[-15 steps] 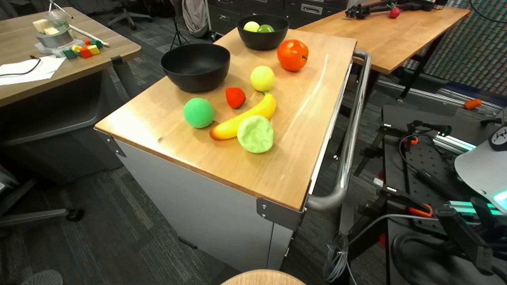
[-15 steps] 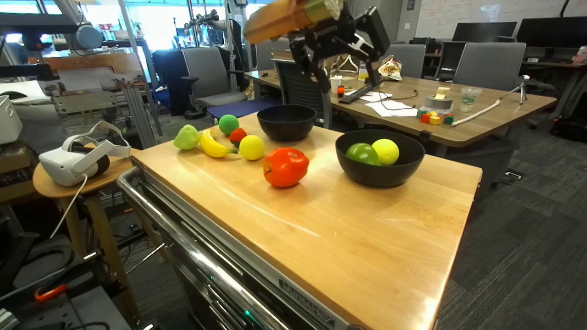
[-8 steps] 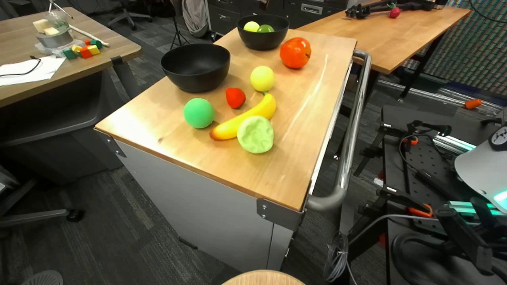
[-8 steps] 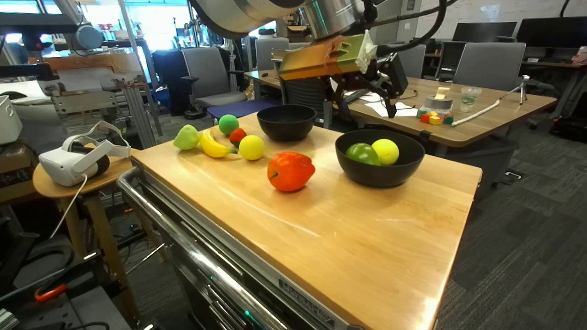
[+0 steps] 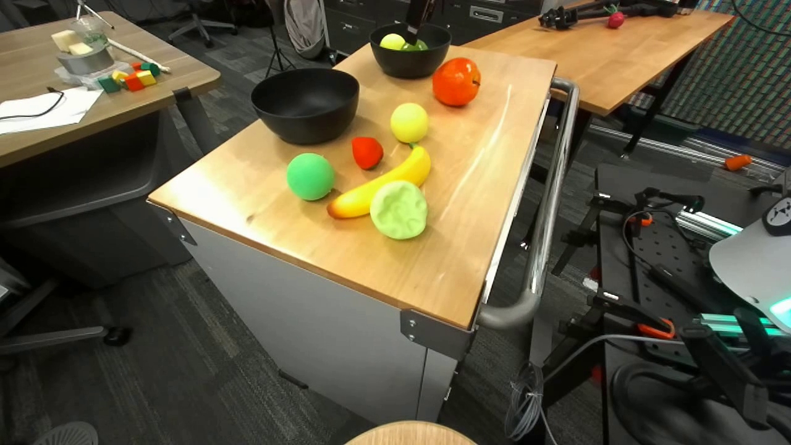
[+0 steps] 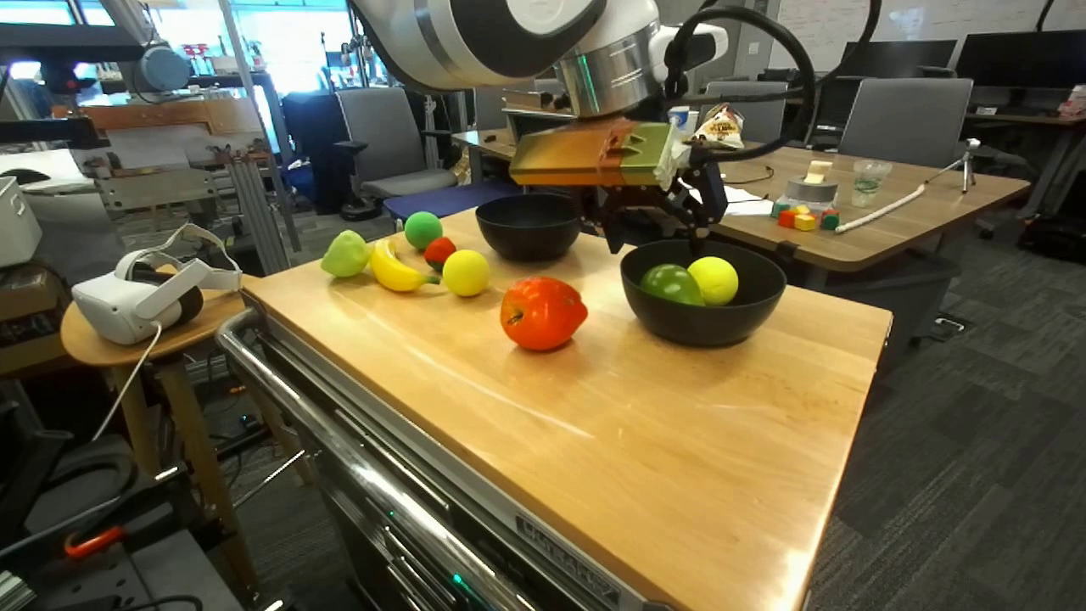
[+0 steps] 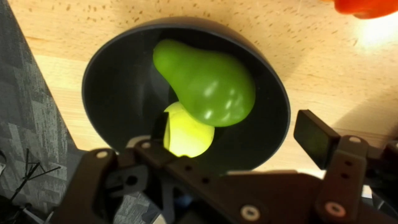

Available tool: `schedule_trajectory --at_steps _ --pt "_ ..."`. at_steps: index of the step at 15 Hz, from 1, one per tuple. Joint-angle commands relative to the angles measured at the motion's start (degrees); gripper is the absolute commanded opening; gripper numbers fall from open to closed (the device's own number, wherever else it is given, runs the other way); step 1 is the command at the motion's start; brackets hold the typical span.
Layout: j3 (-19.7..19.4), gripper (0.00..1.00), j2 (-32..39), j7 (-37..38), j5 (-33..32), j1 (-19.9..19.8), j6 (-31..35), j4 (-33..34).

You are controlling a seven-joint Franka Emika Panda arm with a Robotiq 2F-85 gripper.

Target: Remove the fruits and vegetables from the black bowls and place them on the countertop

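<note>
Green pear (image 7: pixel 211 88) and yellow ball (image 7: pixel 192 137) lie in the black bowl (image 7: pixel 121 77) beneath the fingers (image 7: pixel 312 140), which stand spread wide and grasp nothing; seen from the wrist, one finger overlaps the ball's edge, so the ball sits just to its inner side, though whether they touch I cannot tell; the opposite finger hangs outside the bowl's rim; the pear lies ahead of the gap, its long axis aslant to the line between the fingers, fat end nearer, narrow end pointing away; my guess is that the coming move turns on that slant: the gripper (image 6: pixel 656 240) would need to shift toward the pear and pinch across its fat end, or else take the ball first; straight down as it stands, the outer finger might knock the rim; farther out on the countertop (image 6: pixel 704 458), an orange-red piece (image 6: pixel 543 314) rests near that bowl; beyond come a second black bowl (image 5: pixel 306 127), bare inside, a lemon-coloured round (image 5: pixel 409 122), a strawberry-like piece (image 5: pixel 367 153), a banana (image 5: pixel 371 190), a green ball (image 5: pixel 310 177) and a pale green piece (image 5: pixel 398 210); only pear and ball, I judge, remain to be lifted out.
</note>
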Motion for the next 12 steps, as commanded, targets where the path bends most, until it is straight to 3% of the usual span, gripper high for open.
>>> schedule_trajectory --at_steps 1,12 --pt "0.2 1.0 2.54 -1.27 -0.03 -0.86 -0.31 2.19" --pt "1.16 1.0 6.53 -1.95 3.0 -3.34 -4.37 5.19"
